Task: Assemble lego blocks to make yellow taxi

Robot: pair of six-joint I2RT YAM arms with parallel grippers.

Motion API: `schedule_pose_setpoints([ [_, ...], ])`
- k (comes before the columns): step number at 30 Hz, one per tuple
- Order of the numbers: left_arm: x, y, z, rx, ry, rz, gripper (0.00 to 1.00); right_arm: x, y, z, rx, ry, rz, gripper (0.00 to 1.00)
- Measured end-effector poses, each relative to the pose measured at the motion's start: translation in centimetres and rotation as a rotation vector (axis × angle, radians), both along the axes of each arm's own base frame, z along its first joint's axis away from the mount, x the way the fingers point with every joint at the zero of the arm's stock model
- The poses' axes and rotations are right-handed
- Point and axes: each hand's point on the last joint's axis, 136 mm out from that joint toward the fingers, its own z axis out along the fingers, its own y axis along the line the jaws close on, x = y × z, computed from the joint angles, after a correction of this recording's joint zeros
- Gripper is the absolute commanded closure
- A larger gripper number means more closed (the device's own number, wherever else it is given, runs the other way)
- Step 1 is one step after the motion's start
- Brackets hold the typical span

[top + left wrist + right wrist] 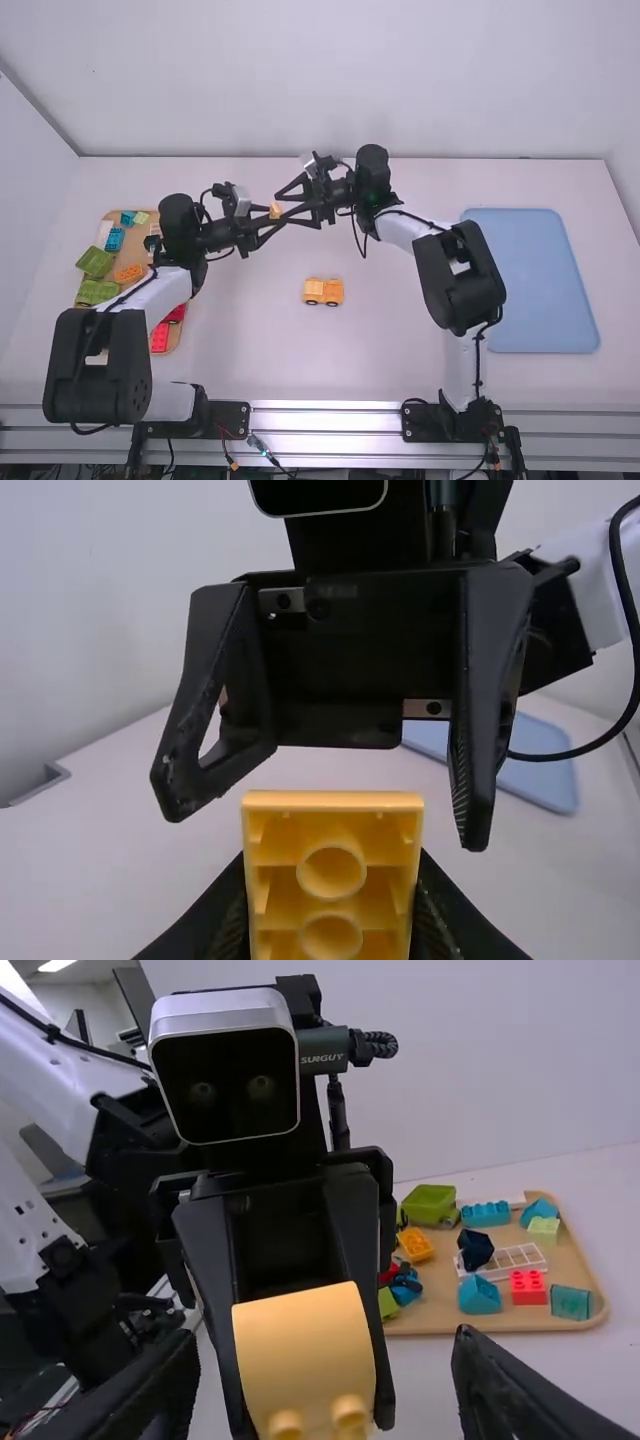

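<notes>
Jaws of left gripper (330, 900) pinch yellow block (305, 1355) above far middle, right gripper (325, 1345) wide open at it, likely a handover, so right should close squarely before left releases; wheeled yellow base (323, 291) sits nearer, mid-table.

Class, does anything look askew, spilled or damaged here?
Nothing looks spilled or damaged. Only the yellow block in the left gripper sits oddly: its hollow underside faces sideways, toward the wrist camera, instead of down.
</notes>
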Motion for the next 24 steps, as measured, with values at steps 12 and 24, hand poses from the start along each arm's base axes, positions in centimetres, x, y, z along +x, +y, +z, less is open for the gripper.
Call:
schedule_pose_setpoints([
  [12,0.3,0.1,-0.4,0.012,0.009,0.020,0.91,-0.2,-0.1,0.0,0.008,-0.029,0.014,0.12],
  [24,0.1,-0.5,-0.3,0.023,-0.018,0.004,0.97,-1.3,1.0,0.0,0.015,-0.048,0.046,0.35],
])
